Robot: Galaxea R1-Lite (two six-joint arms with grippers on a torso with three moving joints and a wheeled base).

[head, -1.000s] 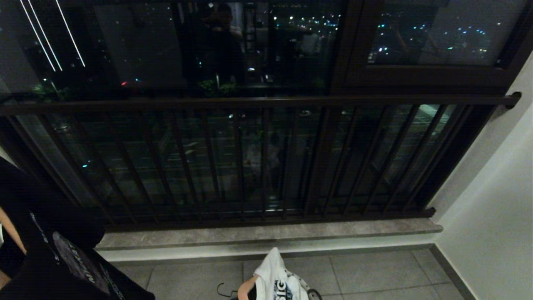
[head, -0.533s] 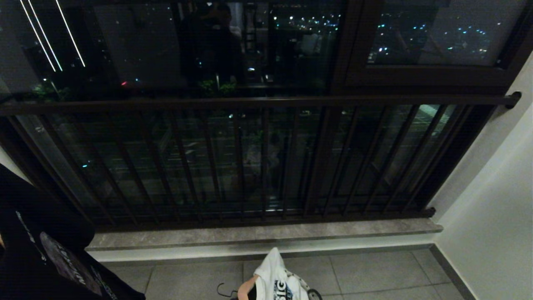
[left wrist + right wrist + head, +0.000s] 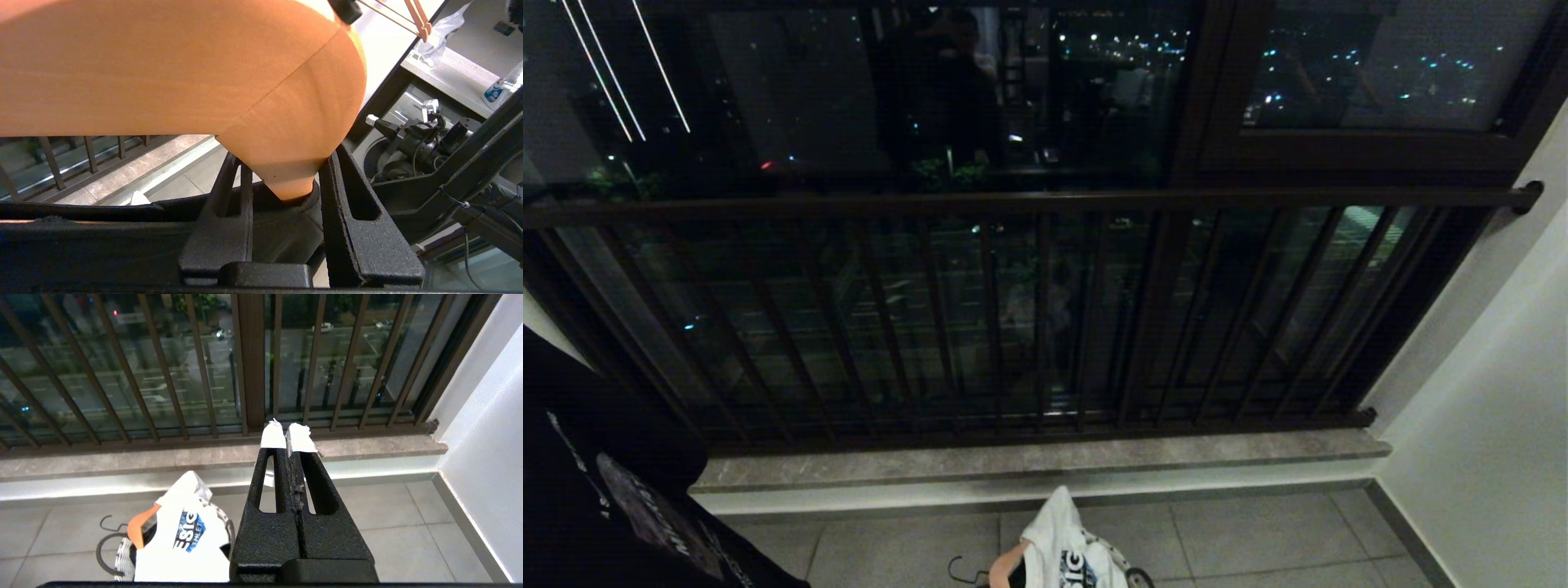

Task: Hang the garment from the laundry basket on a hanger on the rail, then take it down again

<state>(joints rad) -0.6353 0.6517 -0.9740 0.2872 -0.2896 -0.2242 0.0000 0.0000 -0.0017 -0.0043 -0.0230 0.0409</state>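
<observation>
A black printed garment (image 3: 613, 498) hangs at the lower left of the head view. In the left wrist view it drapes on a broad orange wooden hanger (image 3: 184, 69). My left gripper (image 3: 286, 183) is shut on one arm of the hanger, where the garment's black collar (image 3: 286, 232) wraps it. The laundry basket (image 3: 121, 559) stands on the floor tiles at bottom centre, holding a white printed garment (image 3: 1066, 547) on a second orange hanger (image 3: 141, 526). My right gripper (image 3: 288, 437) hovers above the floor beside the basket, shut and empty. The rail is out of view.
Dark brown window-guard bars (image 3: 1045, 318) over a stone sill (image 3: 1045, 457) fill the view ahead. A white wall (image 3: 1494, 425) closes the right side. The robot's base and cables (image 3: 425, 139) show beyond the left gripper.
The black garment has slid left and a little lower in the head view. The orange hanger arm seen at the left edge no longer shows. The right arm is still.
</observation>
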